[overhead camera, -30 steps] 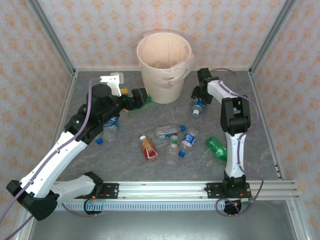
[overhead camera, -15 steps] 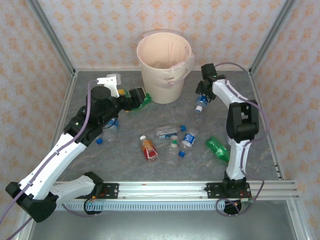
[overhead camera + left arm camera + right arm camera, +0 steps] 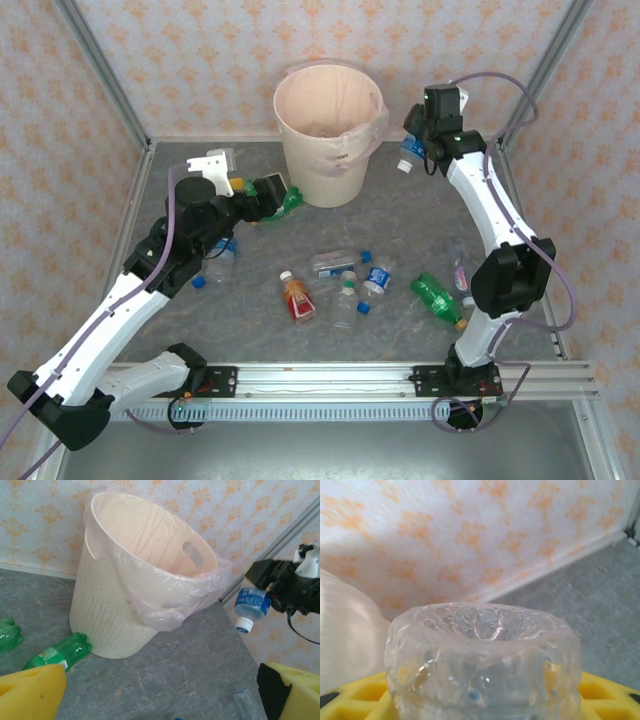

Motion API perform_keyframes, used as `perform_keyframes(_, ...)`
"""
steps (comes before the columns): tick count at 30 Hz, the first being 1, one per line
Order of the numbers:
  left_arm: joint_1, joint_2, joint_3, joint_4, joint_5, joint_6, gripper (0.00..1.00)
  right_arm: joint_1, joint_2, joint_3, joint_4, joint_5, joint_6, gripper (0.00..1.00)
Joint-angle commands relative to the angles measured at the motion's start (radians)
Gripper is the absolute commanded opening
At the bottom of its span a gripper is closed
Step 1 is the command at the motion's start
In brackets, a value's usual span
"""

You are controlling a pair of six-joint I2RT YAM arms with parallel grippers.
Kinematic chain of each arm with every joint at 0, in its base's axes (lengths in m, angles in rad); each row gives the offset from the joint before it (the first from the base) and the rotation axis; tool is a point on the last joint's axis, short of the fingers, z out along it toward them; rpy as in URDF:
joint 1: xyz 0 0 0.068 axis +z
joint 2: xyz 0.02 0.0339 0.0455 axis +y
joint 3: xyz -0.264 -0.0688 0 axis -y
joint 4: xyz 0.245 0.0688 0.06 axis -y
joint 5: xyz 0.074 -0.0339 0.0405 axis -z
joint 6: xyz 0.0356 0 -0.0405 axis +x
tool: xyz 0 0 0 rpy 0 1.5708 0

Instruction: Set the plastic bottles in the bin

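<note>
1. Between the yellow jaws of my right gripper (image 3: pixel 418 143) a clear bottle (image 3: pixel 482 660) with a blue label is clamped around its body. It hangs cap-down off the table (image 3: pixel 400 230), just right of the bin (image 3: pixel 310 170) and not yet over its mouth.
2. My left gripper (image 3: pixel 272 190) is spread wide and holds nothing. It sits high at the bin's left side, close to a green bottle (image 3: pixel 57 652) lying against the bin's base.
3. I judge the task to be at an early stage. In front of the bin lie a red-orange bottle (image 3: pixel 297 297), several clear bottles (image 3: pixel 377 278) with blue caps and a second green bottle (image 3: pixel 435 297).
4. The bin stands upright, lined with a thin pinkish bag (image 3: pixel 165 615). Its visible inner walls are bare, and I cannot tell whether any bottles lie at the bottom.
</note>
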Motion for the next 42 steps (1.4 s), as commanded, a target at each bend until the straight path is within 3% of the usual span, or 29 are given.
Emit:
perform_keyframes(1,-0.007,-0.042,-0.026,0.080,0.011,0.002,0.99,0.037,-0.054,0.080,0.076,0.071,-0.018,0.56)
perform_keyframes(10,-0.008,-0.022,0.000,0.039,-0.006,0.001,0.99,0.156,-0.009,0.269,0.200,0.154,-0.110,0.56)
perform_keyframes(18,-0.008,-0.021,0.011,0.031,-0.011,0.003,0.99,0.245,0.172,0.522,0.206,0.163,-0.193,0.56)
perform_keyframes(32,-0.007,-0.044,0.014,0.002,-0.029,0.006,0.99,0.321,0.303,0.576,0.270,0.170,-0.277,0.56)
perform_keyframes(34,-0.007,-0.046,0.011,0.003,-0.031,0.005,0.99,0.320,0.307,0.576,0.265,0.163,-0.279,0.61)
perform_keyframes(35,-0.008,-0.046,0.010,0.003,-0.031,0.007,0.99,0.320,0.308,0.575,0.265,0.156,-0.281,0.69)
perform_keyframes(37,-0.008,-0.045,0.009,0.004,-0.030,0.005,0.99,0.320,0.307,0.571,0.267,0.144,-0.285,1.00)
perform_keyframes(42,-0.008,-0.045,0.006,0.004,-0.030,0.004,0.99,0.320,0.289,0.554,0.261,0.153,-0.282,1.00)
